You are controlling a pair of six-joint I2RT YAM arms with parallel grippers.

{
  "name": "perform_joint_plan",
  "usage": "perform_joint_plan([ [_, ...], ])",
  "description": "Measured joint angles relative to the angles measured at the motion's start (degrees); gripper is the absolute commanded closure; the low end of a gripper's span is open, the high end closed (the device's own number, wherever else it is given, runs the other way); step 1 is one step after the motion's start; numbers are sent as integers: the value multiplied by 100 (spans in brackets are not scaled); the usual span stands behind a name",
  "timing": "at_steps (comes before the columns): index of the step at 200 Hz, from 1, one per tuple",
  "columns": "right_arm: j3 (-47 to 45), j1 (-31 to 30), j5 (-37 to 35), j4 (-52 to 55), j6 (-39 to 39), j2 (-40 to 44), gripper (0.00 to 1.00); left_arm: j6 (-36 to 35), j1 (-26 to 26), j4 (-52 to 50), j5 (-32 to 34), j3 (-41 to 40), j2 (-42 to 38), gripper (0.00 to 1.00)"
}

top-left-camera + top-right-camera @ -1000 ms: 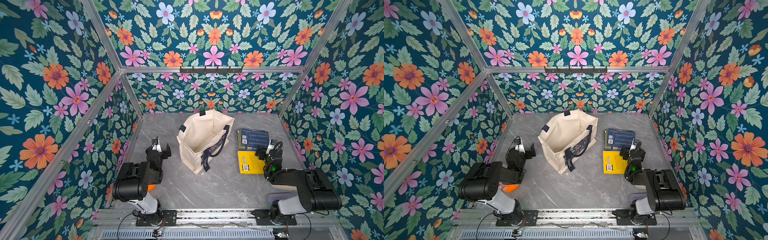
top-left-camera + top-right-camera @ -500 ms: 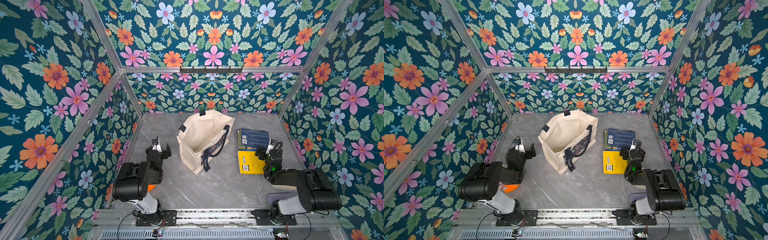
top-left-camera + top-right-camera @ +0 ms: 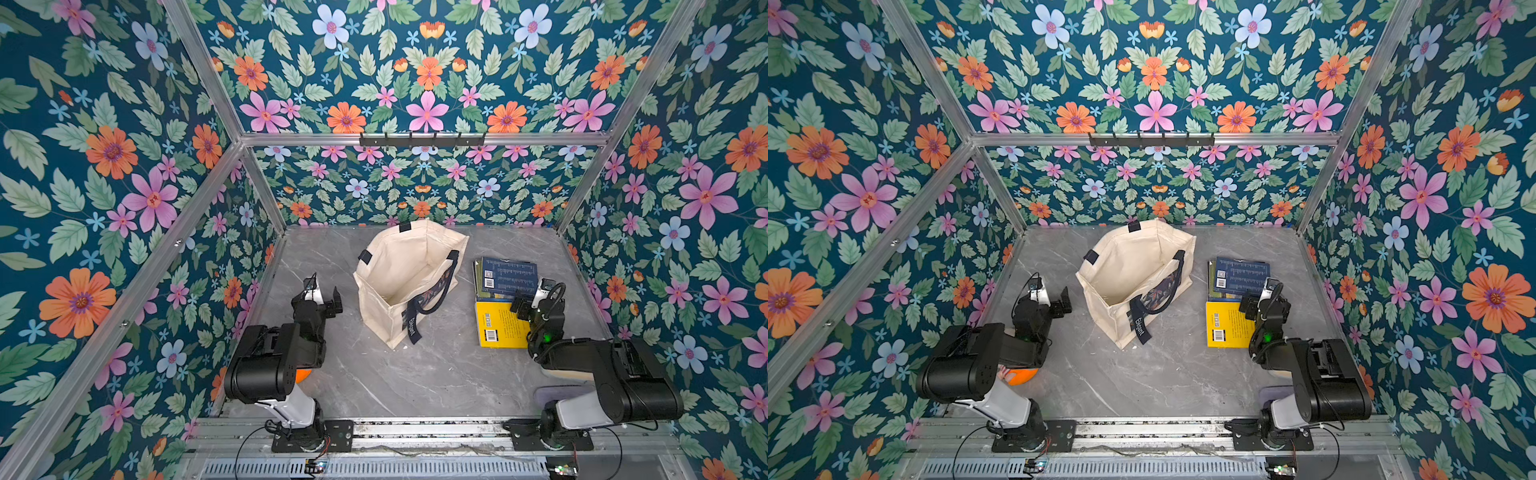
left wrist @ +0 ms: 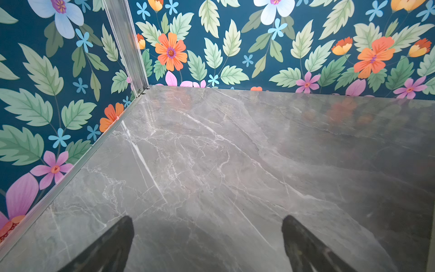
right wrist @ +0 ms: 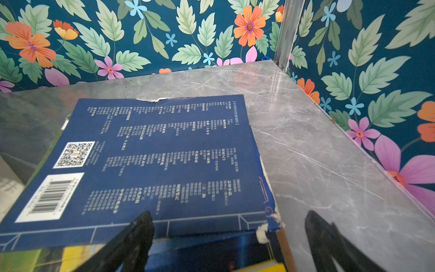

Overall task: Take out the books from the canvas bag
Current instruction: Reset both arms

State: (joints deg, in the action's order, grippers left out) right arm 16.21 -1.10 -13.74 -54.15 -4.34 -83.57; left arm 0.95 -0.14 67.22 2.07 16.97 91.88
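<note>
Marble tabletop (image 3: 415, 374), books (image 3: 509, 276) under right tool (image 3: 532, 296)

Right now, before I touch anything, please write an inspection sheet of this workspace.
Surface: grey veined marble tabletop.
Job's things: canvas bag standing, mouth open, no book seen inside; dark blue book tops a pile beside it; yellow book flat at the pile's near edge.
Clutter: orange object half hidden under the left arm.
Grippers: left gripper open, empty; right gripper open over the pile's corner, holding nothing.
Cables: black cable looped by the right gripper; wires at both bases.
Surroundings: floral walls, aluminium frame, black hook rail.
</note>
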Motion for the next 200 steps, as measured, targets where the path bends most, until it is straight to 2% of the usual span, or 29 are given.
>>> perform_joint_plan([
  [121, 0, 0, 7, 0, 0, 0, 1, 0, -2, 0, 0, 0, 0, 0],
  [157, -22, 9, 782, 2, 179, 28, 1, 0, -2, 0, 0, 0, 0, 0],
  [200, 55, 94, 684, 46, 127, 20, 1, 0, -2, 2, -2, 0, 0, 0],
])
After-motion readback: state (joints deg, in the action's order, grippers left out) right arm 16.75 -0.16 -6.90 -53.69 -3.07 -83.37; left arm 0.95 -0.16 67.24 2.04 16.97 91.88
